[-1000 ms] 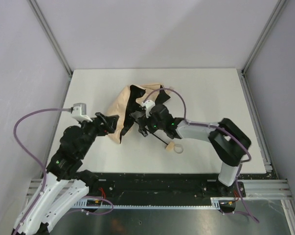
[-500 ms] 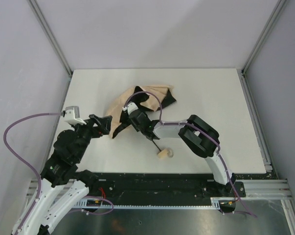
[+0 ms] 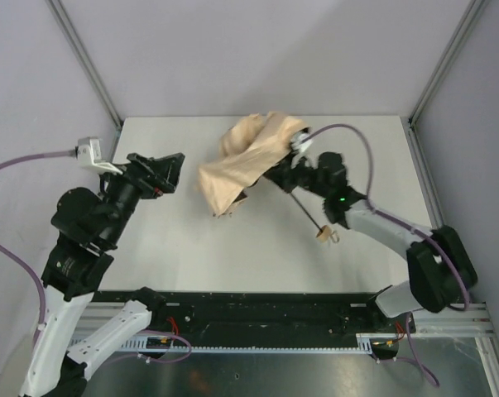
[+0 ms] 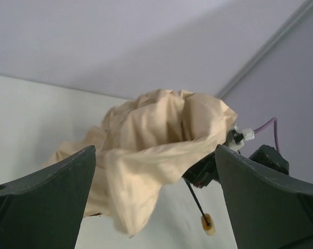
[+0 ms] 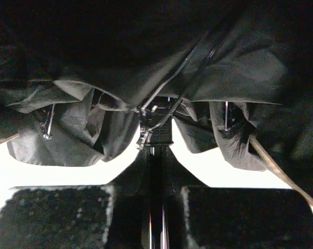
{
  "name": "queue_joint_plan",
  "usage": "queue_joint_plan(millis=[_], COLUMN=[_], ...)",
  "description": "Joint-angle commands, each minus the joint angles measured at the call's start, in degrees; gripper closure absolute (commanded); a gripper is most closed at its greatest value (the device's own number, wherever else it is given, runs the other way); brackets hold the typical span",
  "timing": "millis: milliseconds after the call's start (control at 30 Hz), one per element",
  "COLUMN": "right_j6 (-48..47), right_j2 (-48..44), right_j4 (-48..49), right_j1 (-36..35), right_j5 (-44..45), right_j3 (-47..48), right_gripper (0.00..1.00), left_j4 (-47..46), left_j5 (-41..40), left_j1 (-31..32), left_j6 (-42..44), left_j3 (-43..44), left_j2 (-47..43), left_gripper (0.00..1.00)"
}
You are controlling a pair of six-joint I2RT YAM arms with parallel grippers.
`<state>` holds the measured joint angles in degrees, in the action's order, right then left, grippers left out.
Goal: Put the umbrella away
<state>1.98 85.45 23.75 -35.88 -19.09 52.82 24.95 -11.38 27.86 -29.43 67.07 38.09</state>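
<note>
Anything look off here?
Yes: the umbrella is a crumpled, lopsided bunch, fabric not wrapped around its shaft. The right gripper clamps the shaft under the fabric, the handle angled down toward the table. The left gripper is open, apart from it.

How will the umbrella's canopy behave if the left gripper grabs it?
Probably floppy: the canopy drapes in loose folds over the right gripper. Likely light, since one grip seems to carry it. The knob on its thin shaft may swing.

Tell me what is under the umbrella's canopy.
Under the canopy: black lining, metal ribs and the shaft, clamped in the right pincer. The tabletop beneath is covered from above.
</note>
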Motion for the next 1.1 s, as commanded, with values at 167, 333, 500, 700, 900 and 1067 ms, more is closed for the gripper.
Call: queue_joint_plan(millis=[167, 333, 500, 700, 900, 1067], right_j6=[18.6, 19.9, 18.8, 16.7, 14.4, 14.5], right_j2=[-14.9, -19.3, -22.1, -22.9, -24.0, -25.1], right_j4=[20.6, 19.4, 16.6, 13.3, 10.1, 9.8], right_j1=[13.8, 13.9, 12.5, 10.2, 6.8, 3.6], right_j5=[-35.2, -36.4, -35.4, -35.4, -34.5, -35.3], right_j3=[-5.3, -5.4, -5.4, -5.4, -5.4, -5.4], right_gripper=[1.00, 1.00, 1.00, 1.00, 1.00, 1.00], left_j4=[-12.2, -17.7, -21.2, -36.1, -41.6, -42.1], left_j5=[32.6, 41.9, 40.1, 40.4, 42.6, 41.4], left_j1=[-6.0, -6.1, -3.3, 2.7, 4.8, 5.1], left_j6=[-10.2, -9.0, -7.8, -9.4, -11.0, -11.1], left_j3=[3.3, 5.0, 3.8, -1.1, -1.5, -1.4], left_j2=[8.7, 15.6, 18.4, 19.2, 21.7, 24.0], left_gripper=[0.01, 0.01, 0.01, 0.00, 0.01, 0.05])
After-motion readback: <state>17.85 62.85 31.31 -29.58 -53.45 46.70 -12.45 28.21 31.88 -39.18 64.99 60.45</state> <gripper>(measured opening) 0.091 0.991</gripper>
